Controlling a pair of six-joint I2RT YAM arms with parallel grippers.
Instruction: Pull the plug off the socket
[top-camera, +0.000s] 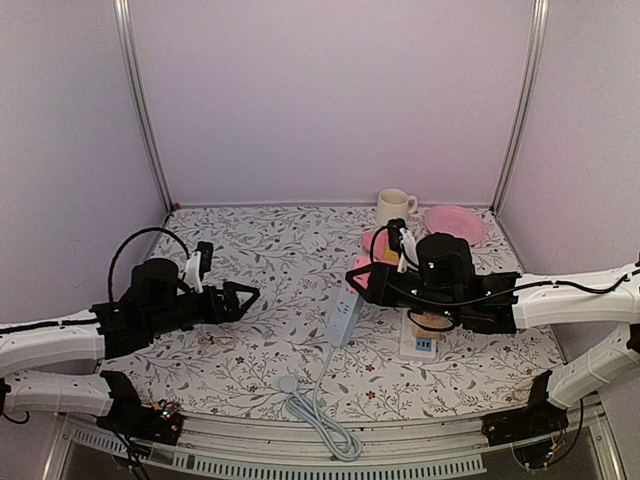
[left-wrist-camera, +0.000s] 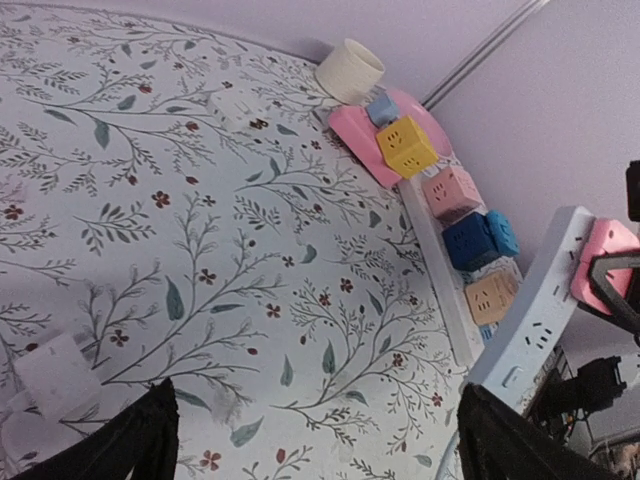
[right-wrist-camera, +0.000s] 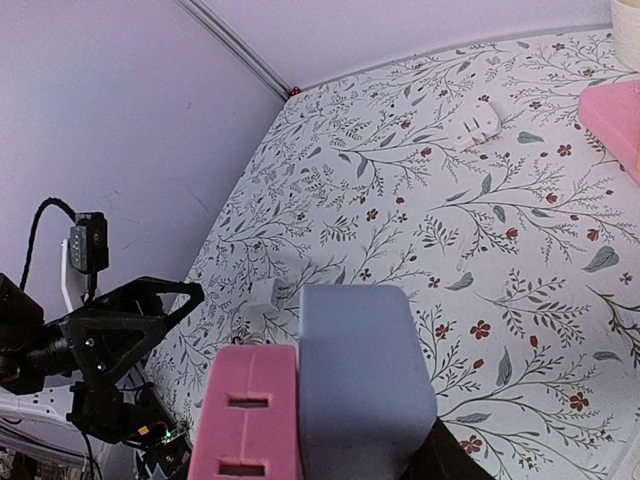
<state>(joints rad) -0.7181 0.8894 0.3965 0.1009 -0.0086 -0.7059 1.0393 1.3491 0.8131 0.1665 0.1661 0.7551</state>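
Observation:
The socket is a pale blue power strip (top-camera: 345, 315), tilted up off the table, with a pink cube adapter (right-wrist-camera: 248, 415) on its raised end. My right gripper (top-camera: 362, 283) is shut on that end of the strip (right-wrist-camera: 365, 380), which fills the right wrist view. A small white plug (left-wrist-camera: 55, 375) lies loose on the floral table, just beside my left gripper (left-wrist-camera: 318, 390). The left gripper (top-camera: 240, 297) is open and holds nothing. The same plug (right-wrist-camera: 262, 300) lies free of the strip in the right wrist view.
A second white strip (left-wrist-camera: 440, 290) carries yellow (left-wrist-camera: 405, 147), pink, blue and orange cube adapters. A cream mug (top-camera: 395, 205) and a pink plate (top-camera: 455, 222) stand at the back right. Another white plug (right-wrist-camera: 478, 122) lies farther back. The strip's grey cable (top-camera: 320, 415) loops over the front edge.

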